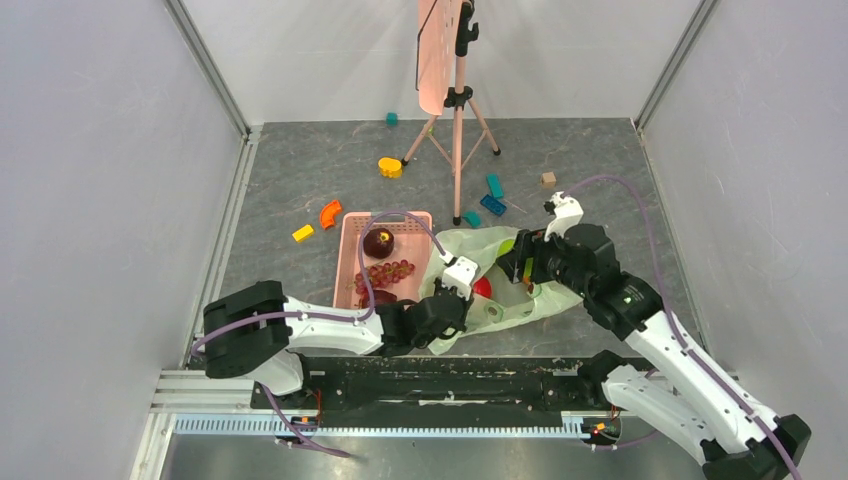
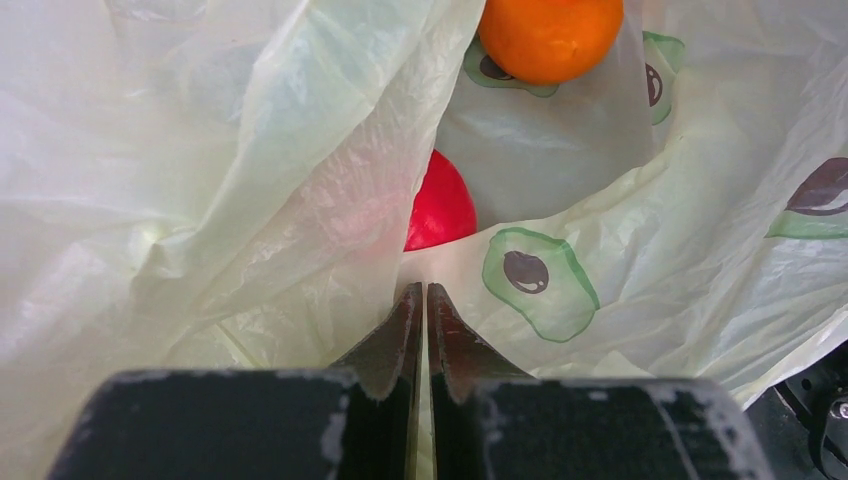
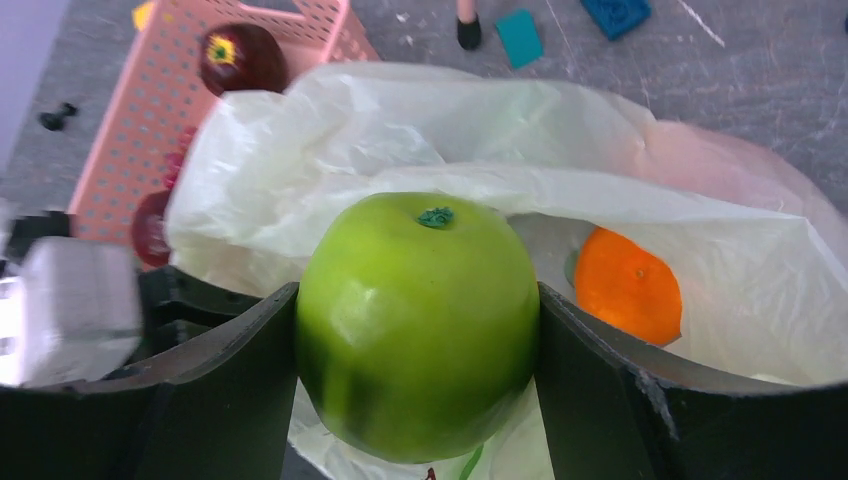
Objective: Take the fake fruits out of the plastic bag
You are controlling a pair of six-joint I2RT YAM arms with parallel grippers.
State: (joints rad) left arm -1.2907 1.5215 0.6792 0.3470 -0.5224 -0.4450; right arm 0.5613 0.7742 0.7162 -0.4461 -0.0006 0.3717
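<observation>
The pale-green plastic bag [image 1: 520, 300] lies crumpled right of the pink basket, its mouth open. My right gripper [image 1: 518, 265] is shut on the green apple [image 3: 418, 320] and holds it above the bag's opening [image 3: 400, 130]. An orange [image 3: 628, 285] lies inside the bag beyond it. My left gripper [image 2: 426, 290] is shut on a fold of the bag's near edge [image 2: 250, 150]. From it I see a red apple [image 2: 440, 205], half covered by plastic, and the orange [image 2: 550, 35] deeper in. The red apple also shows from above [image 1: 483, 288]. The green apple partly shows too.
The pink basket [image 1: 346, 250] holds a dark maroon fruit [image 1: 378, 242] and purple grapes [image 1: 385, 272]. A pink tripod stand [image 1: 457, 120] is behind it. Small toy blocks lie about: yellow [image 1: 390, 167], orange [image 1: 329, 213], blue [image 1: 493, 205]. Walls enclose three sides.
</observation>
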